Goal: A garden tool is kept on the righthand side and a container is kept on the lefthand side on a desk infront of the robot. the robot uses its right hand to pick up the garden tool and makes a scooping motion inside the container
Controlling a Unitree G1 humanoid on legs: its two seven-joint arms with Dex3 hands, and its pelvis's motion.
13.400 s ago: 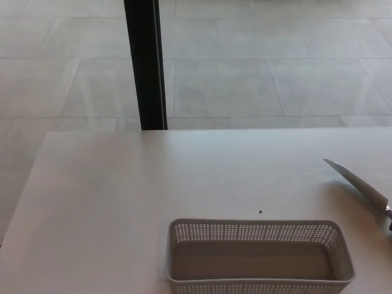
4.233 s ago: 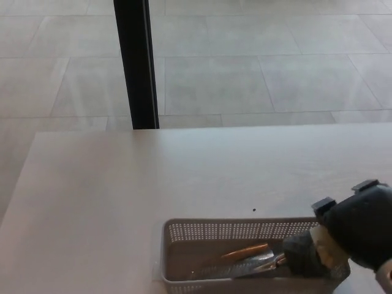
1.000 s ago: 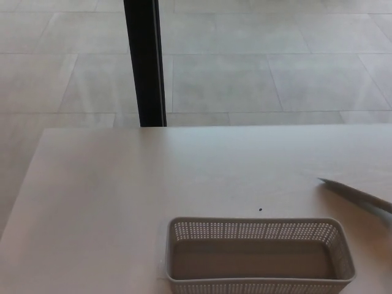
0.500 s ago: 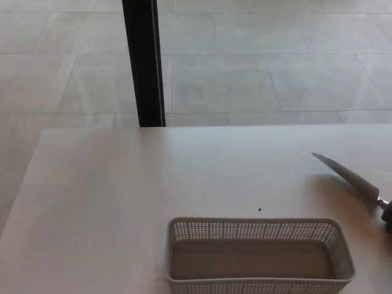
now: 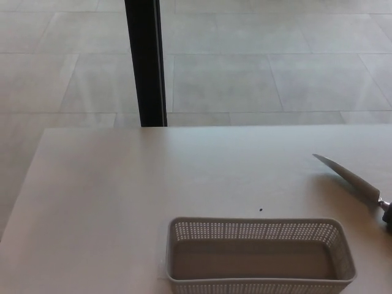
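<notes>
Worktop (image 5: 122, 196): pale, plain surface w/ a tiny dark speck (image 5: 261, 209) just behind the basket, approx mid-right.

Container (image 5: 258, 256): grey perforated plastic basket, rectangular, sat at the near edge of the worktop, a bit right of centre. Nothing is seen inside it; bottom edge is cut off by the frame.

Garden tool (image 5: 350, 180): only a slim silvery blade is seen, pointed tip aimed up-left, running diagonally down to the right edge of the pic. It's right of the basket & behind its right end, clearly apart from it, not inside. A faint shadow is cast on the worktop beside the blade; whether it's lying flat or lifted can't be told. The handle end is cropped off.

Right hand (image 5: 388, 216): prob the small dark bit at the far right edge, right where the blade ends. Too little is shown, so the state of the fingers can't be told, nor whether the tool is being held.

Left hand: not seen anywhere in the pic.

Background: grey tiled floor (image 5: 245, 61) beyond the far edge of the worktop, w/ a black vertical post (image 5: 146, 61) standing behind the worktop's back edge, left of centre.
</notes>
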